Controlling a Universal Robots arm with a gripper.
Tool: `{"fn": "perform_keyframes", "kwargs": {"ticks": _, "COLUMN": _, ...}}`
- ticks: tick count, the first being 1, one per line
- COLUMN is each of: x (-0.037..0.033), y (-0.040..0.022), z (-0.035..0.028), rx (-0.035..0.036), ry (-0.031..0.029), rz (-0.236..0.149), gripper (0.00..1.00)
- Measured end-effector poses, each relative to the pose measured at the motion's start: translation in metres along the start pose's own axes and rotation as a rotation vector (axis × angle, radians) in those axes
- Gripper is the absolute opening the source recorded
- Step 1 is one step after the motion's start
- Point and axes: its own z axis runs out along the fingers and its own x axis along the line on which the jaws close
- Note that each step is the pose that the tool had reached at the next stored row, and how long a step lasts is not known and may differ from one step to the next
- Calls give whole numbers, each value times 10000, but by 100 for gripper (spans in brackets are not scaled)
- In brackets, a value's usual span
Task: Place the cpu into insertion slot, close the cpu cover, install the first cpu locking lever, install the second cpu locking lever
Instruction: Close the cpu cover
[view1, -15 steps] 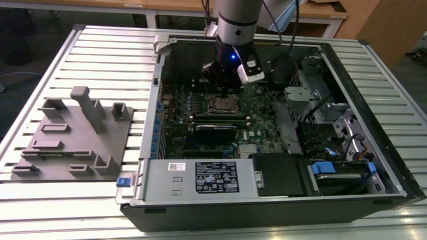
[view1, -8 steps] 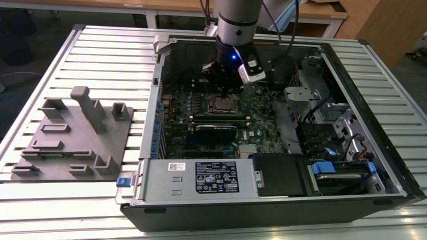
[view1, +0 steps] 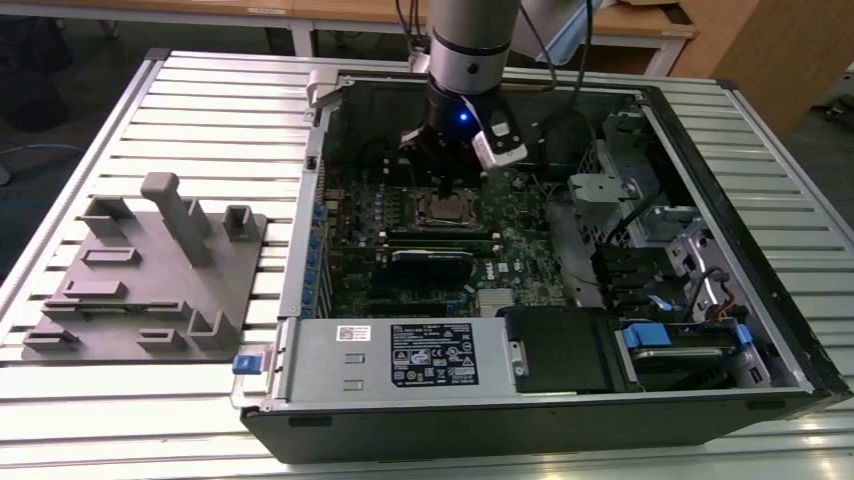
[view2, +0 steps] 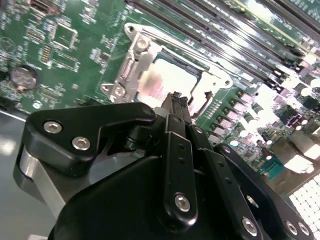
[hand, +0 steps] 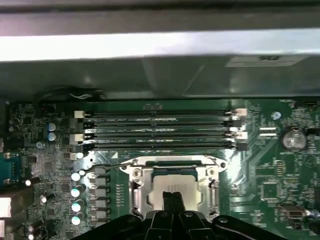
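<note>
- We are looking at a slatted table carrying an open case.
- The cpu is lying flat on the green board, showing a pale, silvery square top.
- Being square, it is giving us no long axis; its edges are running parallel to the memory slots.
- The cover, a silvery frame, is sitting around it.
- The gripper is hanging just over the cpu, fingers pressed together; we cannot tell whether they are touching it.
</note>
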Motion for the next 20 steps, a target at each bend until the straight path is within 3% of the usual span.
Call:
{"fn": "perform_keyframes", "kwargs": {"ticks": 12, "x": 175, "y": -11, "z": 104, "rx": 1, "ry": -26, "rz": 1, "gripper": 10}}
{"fn": "perform_keyframes", "kwargs": {"ticks": 20, "x": 223, "y": -15, "z": 179, "rx": 1, "ry": -30, "rz": 0, "gripper": 10}}
